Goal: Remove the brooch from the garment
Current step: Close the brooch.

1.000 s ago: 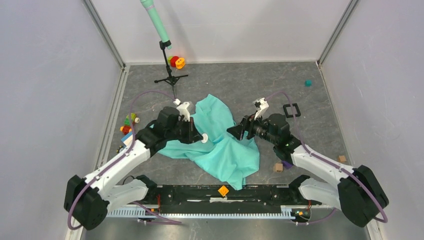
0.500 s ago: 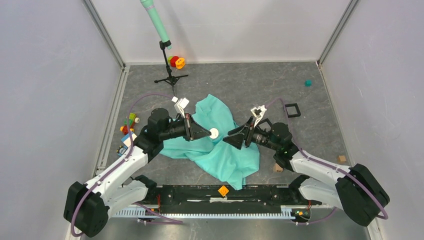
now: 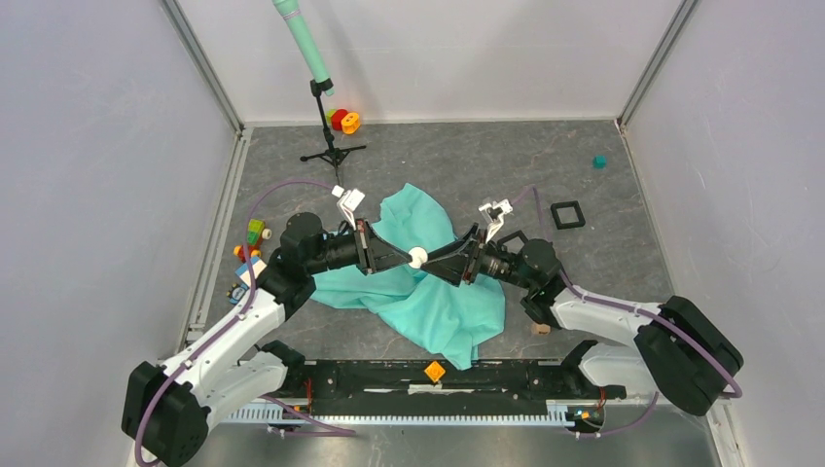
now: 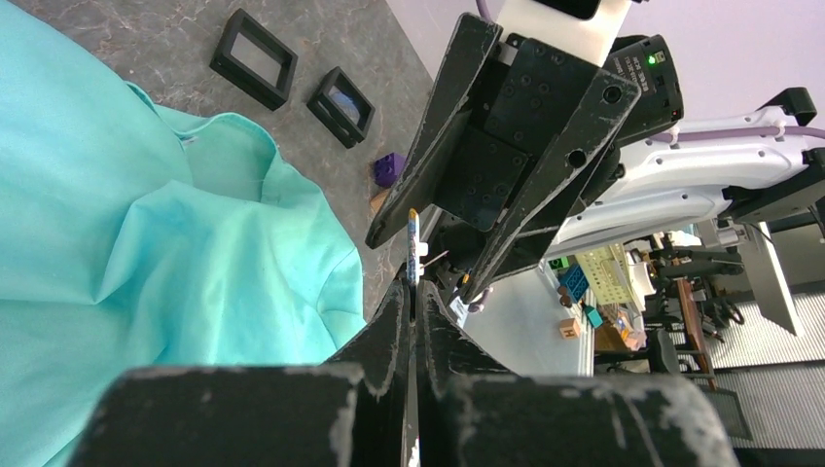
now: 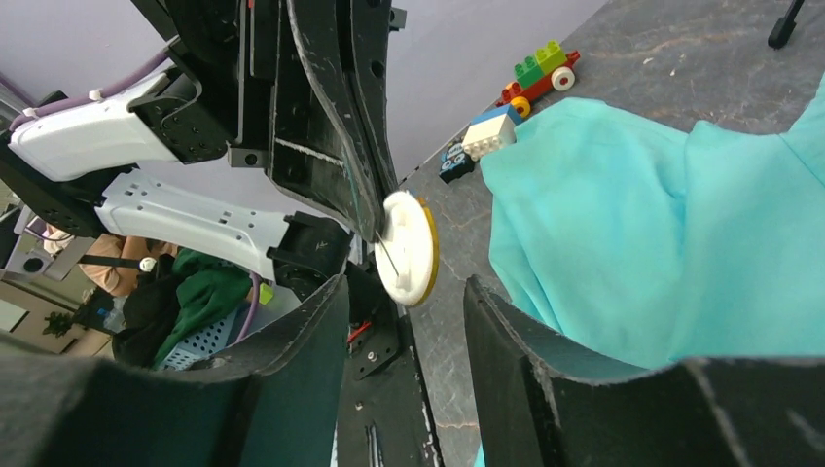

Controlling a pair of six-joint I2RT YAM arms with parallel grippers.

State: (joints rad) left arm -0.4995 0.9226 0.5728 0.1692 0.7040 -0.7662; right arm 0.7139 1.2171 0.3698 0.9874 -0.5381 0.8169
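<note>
The left hand (image 3: 408, 259) was clamped on the brooch (image 3: 416, 257), a small round white disc with a yellow rim. It held the brooch up in the air, over the garment (image 3: 443, 306). The garment, a blue-green T-shirt, lay crumpled in the middle of the counter (image 3: 467, 165). The brooch looked free of the cloth. The right hand (image 3: 435, 261) had its two fingers apart, one on each side of the brooch. I could not see them touching it.

I think the right hand was about to take the brooch from the left hand. To do that well, the left hand should stay very still. The right hand should close slowly on the two flat sides of the disc. A thin pin seemed to stick out of the back, so the fingers should keep off it. The left hand should let go only when the right hand had a firm hold.

A second earlier, the left hand was lower, with the brooch already well above the cloth. The right hand was well apart from it. Now the brooch was higher and nearer the middle, and the right hand had reached across to it. The shirt lay about the same.
</note>
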